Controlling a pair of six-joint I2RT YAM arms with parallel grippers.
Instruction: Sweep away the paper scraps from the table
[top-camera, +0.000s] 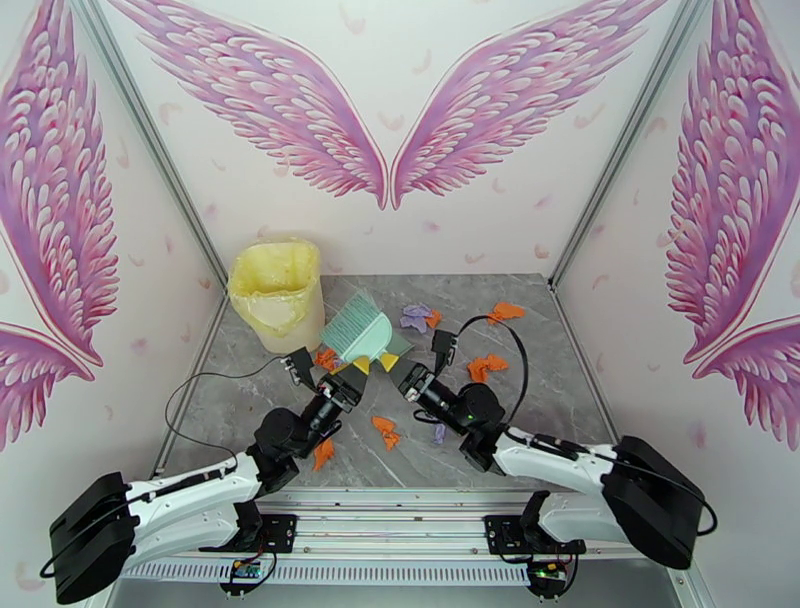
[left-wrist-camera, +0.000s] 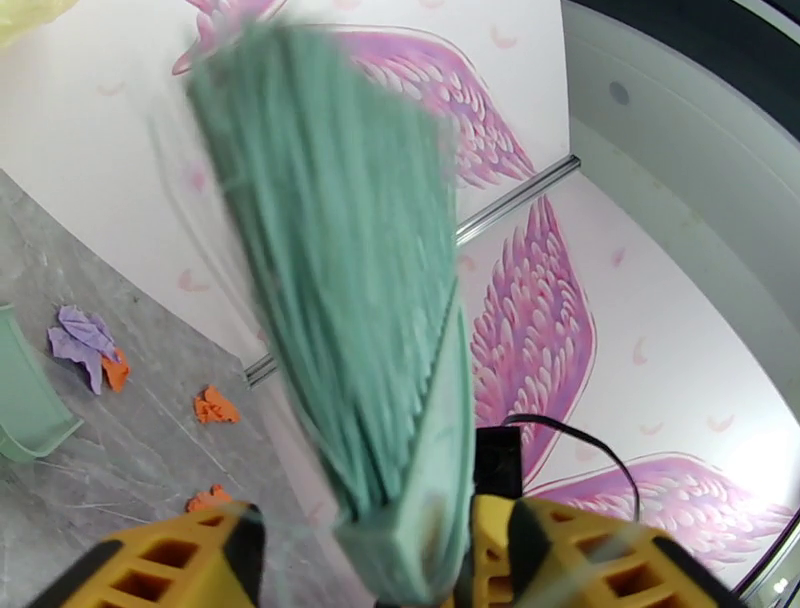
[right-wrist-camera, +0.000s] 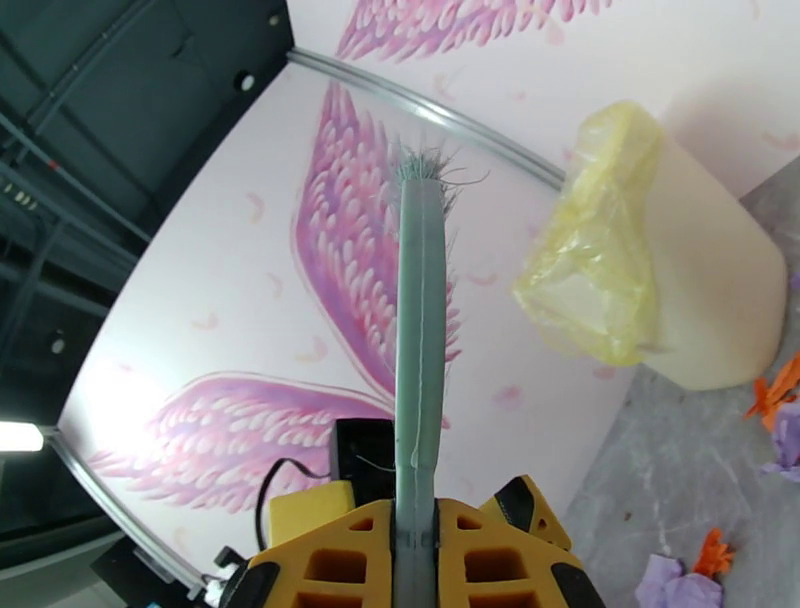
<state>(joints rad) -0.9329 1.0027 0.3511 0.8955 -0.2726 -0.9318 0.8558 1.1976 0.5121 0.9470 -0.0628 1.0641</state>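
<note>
Paper scraps (top-camera: 487, 367), orange and lavender, are scattered over the grey tabletop (top-camera: 560, 420), some near the arms and others toward the far edge. A green brush (top-camera: 352, 325) is gripped at its base by the closed right gripper (right-wrist-camera: 418, 515). The left gripper (left-wrist-camera: 390, 545) is spread wide around the same base, one finger clear of it. A yellow-lined bin (top-camera: 275, 295) stands at the far left corner.

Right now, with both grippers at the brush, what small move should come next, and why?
Probably draw the left gripper back off the brush. The right gripper is shut on the brush's narrow edge, while the left's jaws stand apart either side of it, gripping nothing. Freed, the left could go for the dustpan on the table, with paper scraps scattered nearby.
</note>
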